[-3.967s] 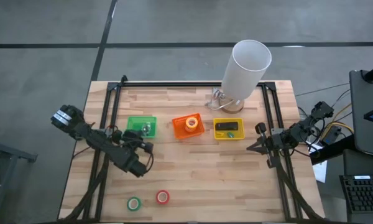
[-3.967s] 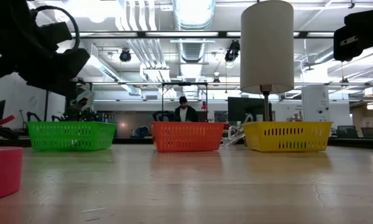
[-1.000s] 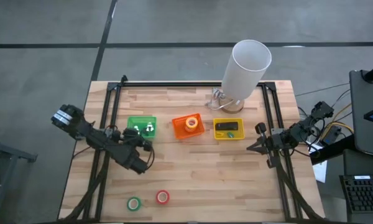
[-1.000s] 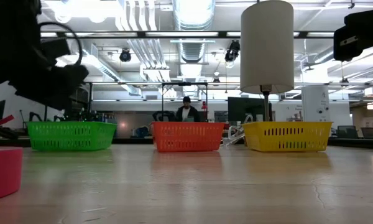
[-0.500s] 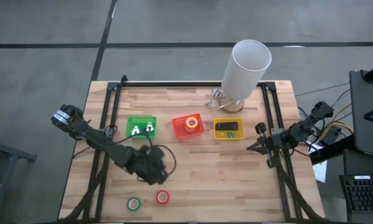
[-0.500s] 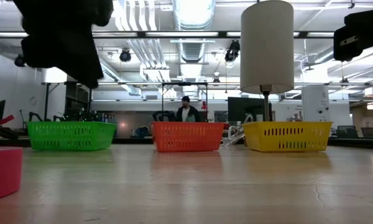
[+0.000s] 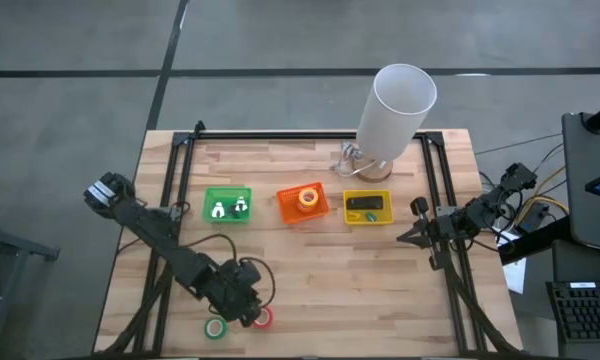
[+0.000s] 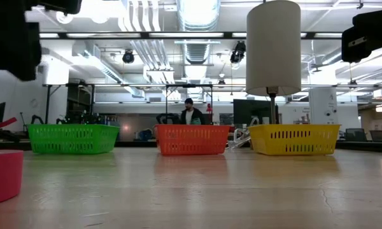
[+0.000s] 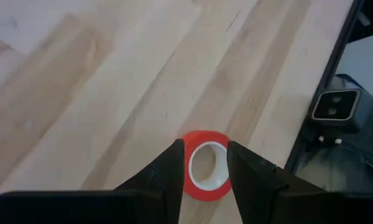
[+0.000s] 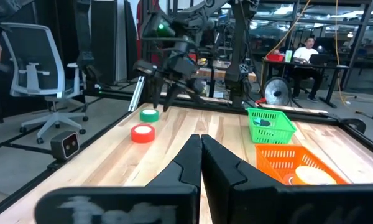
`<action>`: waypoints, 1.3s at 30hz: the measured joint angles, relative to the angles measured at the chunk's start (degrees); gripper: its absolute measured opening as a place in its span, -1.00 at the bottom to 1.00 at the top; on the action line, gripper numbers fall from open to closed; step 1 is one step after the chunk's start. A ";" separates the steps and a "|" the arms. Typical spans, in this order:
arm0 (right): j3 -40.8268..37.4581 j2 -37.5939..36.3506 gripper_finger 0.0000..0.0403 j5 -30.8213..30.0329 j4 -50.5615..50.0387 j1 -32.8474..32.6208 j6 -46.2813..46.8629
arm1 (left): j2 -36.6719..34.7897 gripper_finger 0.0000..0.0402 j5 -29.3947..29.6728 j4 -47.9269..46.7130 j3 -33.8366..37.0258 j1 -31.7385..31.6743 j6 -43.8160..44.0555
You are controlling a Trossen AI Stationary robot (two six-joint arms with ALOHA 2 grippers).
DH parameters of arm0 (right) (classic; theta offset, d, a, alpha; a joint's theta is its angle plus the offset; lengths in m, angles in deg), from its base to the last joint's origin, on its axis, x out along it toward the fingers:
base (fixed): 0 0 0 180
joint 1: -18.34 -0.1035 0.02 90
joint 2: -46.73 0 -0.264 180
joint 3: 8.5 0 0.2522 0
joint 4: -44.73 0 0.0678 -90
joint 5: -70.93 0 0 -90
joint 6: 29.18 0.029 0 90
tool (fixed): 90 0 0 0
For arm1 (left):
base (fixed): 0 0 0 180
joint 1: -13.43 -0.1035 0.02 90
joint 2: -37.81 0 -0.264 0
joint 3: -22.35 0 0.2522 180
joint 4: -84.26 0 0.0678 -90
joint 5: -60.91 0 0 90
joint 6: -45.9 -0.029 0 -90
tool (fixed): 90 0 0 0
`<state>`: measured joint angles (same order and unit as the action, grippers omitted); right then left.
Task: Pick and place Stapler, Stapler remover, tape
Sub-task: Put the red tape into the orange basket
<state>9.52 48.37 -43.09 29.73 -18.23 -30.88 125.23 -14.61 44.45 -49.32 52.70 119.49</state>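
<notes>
Sorting, part done: stapler point(image 7: 361, 203) lying in the yellow bin point(image 7: 387, 220), two tape rolls point(image 7: 307, 197) in the orange bin point(image 7: 282, 210).
I am lowering my left tool point(image 9: 204, 165), open, astride the red tape point(image 9: 205, 188) on the table point(image 7: 380, 290); green tape point(image 7: 214, 328) waiting beside; right tool point(image 10: 201, 155) closed, idling.

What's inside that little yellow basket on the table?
The yellow basket holds a dark bar-shaped stapler and a small green item. Anything beneath them is hidden.

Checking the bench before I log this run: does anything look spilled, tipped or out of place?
Nothing stands out. The green bin, orange bin and yellow bin sit upright in a row, and the red tape lies flat between the left end effector fingers.
</notes>
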 joint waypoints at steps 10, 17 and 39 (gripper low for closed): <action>0.00 0.01 -0.96 0.00 0.00 -0.01 -0.20 | 6.45 -0.29 -2.46 2.53 0.09 0.82 7.62; 0.00 0.01 -0.96 -0.01 0.00 0.01 -0.01 | 8.51 -0.04 -3.75 4.34 0.09 1.35 8.54; 0.00 0.01 -0.96 0.00 0.00 -0.01 0.02 | 13.66 -0.34 -3.20 6.59 0.07 1.62 7.19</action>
<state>9.52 48.38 -43.09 29.73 -18.24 -30.86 138.89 -17.81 51.05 -49.25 54.32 126.68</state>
